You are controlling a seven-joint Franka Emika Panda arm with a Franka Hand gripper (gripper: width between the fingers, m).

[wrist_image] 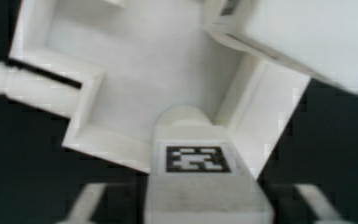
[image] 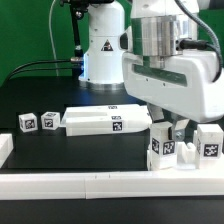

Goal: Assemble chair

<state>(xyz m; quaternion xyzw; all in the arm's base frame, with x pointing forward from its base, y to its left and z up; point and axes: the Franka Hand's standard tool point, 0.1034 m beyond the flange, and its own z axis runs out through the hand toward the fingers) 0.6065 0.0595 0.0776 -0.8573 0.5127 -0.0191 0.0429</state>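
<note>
In the wrist view my gripper [wrist_image: 201,208] stands with one pale finger [wrist_image: 115,206] on each side of a narrow white chair piece [wrist_image: 197,185] that bears a black-and-white tag [wrist_image: 197,158]. The jaws close against its sides. Beyond it lies a larger notched white slab [wrist_image: 149,70] with a short peg [wrist_image: 19,78] sticking out. In the exterior view the gripper [image: 165,128] reaches down into a cluster of tagged white blocks [image: 160,150] at the exterior view's right. One of its fingertips shows there between the blocks.
A long tagged slab [image: 105,121] lies mid-table. Two small tagged blocks [image: 27,122] [image: 50,120] sit at the exterior view's left. More blocks [image: 209,142] stand at the far right. A plain white border rail [image: 100,186] runs along the front edge.
</note>
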